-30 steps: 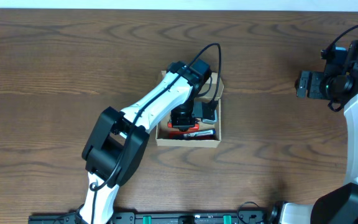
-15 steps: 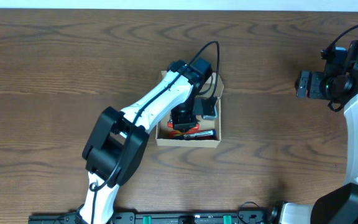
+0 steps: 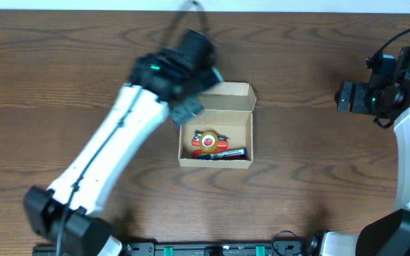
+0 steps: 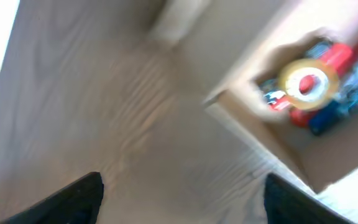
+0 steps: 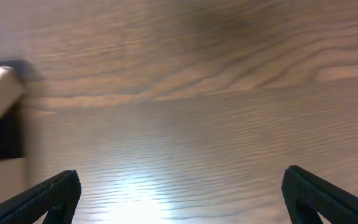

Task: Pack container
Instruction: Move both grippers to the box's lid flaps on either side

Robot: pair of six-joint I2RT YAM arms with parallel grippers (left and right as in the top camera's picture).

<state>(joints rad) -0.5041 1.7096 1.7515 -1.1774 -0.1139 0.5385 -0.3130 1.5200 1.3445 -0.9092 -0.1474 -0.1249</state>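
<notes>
We have the container (image 3: 216, 163) in the middle of the table (image 3: 48, 57), its flap folded back on the far side so things can drop in. Our left gripper (image 4: 182, 199) hovers by its far-left corner, spread and empty. The right gripper (image 3: 347, 97) waits at the right, wide open. A tape roll (image 3: 207, 141) lies inside.

Table (image 3: 62, 64): dark brown wood, grain running left to right, with a pale strip along the far edge. One thing sits directly on it: the container (image 3: 235, 128), a tan cardboard box. It stands flat at roughly mid-table, open side up, lid flap folded back toward the far side, walls square to the table edges. Right wrist view: soft glare on the wood. A black rail (image 3: 212, 249) runs along the near edge.
</notes>
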